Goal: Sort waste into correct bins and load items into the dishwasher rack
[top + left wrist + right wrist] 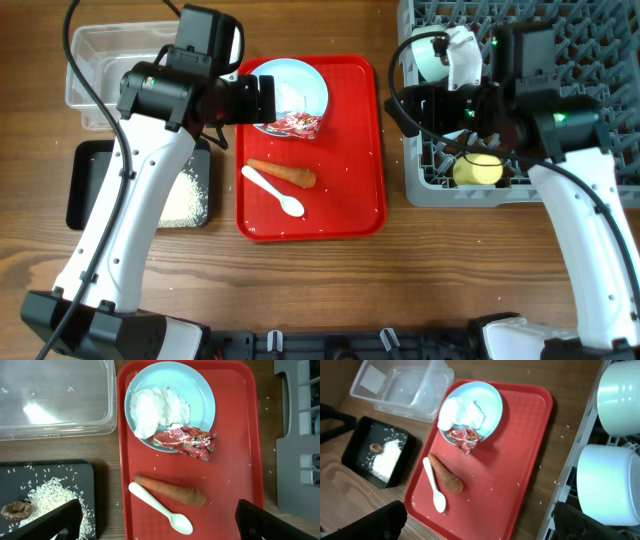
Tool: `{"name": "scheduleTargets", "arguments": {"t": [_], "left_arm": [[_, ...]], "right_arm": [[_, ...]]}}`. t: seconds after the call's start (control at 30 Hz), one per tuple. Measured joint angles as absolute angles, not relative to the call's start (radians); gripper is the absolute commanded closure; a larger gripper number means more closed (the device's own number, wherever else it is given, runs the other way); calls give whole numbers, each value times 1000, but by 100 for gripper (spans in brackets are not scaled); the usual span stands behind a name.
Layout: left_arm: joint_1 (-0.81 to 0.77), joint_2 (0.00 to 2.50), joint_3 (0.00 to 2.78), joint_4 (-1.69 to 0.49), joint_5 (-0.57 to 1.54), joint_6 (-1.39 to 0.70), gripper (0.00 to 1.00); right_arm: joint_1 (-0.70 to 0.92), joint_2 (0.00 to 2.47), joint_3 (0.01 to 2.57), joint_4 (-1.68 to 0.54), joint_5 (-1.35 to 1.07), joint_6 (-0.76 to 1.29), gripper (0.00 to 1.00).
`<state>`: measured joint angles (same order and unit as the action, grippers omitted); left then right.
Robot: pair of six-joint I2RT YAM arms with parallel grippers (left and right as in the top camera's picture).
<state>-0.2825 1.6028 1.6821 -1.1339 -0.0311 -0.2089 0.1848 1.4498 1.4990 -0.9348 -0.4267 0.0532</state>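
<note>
A pale blue plate (312, 80) on the red serving tray holds crumpled white tissue (157, 407) and a red snack wrapper (187, 442). An orange carrot (170, 492) and a white spoon (160, 508) lie lower on the tray. My left gripper (160, 527) is open and empty above the plate's left side (262, 100). My right gripper (485, 525) is open and empty over the grey rack's left edge (425, 100). Two pale bowls (620, 390) (607, 485) and a yellow cup (478, 170) sit in the rack (570, 25).
The clear tub (100, 55) stands at the back left. The black tray (85, 185) in front of it holds rice (50, 495) and a brown scrap (15, 508). The red serving tray (355, 150) has stray rice grains on it.
</note>
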Motion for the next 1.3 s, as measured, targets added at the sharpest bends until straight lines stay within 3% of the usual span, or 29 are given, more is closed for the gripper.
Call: {"name": "scheduleTargets", "arguments": {"t": [0.37,0.63,0.93,0.97,1.0,1.1,1.13,1.2,1.3], "left_arm": [[-282,1759,1682,-1013,-41,-210,0],[-302,1987,1682,-716,-36,-13,0],[-320,2201,1682,-713,36,187,1],[-320,2201,1682,-713,36,192,5],[-320,2204,1682,-714,36,197,17],[-320,2231,1682,-714,32,209,70],[-319,2238,1686,-713,20,212,82],[-316,2241,1691,-713,17,212,96],[-316,2241,1694,-710,17,220,96]], "right_arm": [[222,1506,1499,-914,-402,71,0],[219,1507,1499,-968,-382,70,0],[219,1507,1499,-1016,-327,63,0],[219,1507,1499,-1016,-327,63,0],[219,1507,1499,-1016,-327,63,0],[219,1507,1499,-1016,-322,63,0],[219,1507,1499,-1017,-320,63,0],[219,1507,1499,-1017,-320,63,0],[219,1507,1499,-1017,-319,63,0]]}}
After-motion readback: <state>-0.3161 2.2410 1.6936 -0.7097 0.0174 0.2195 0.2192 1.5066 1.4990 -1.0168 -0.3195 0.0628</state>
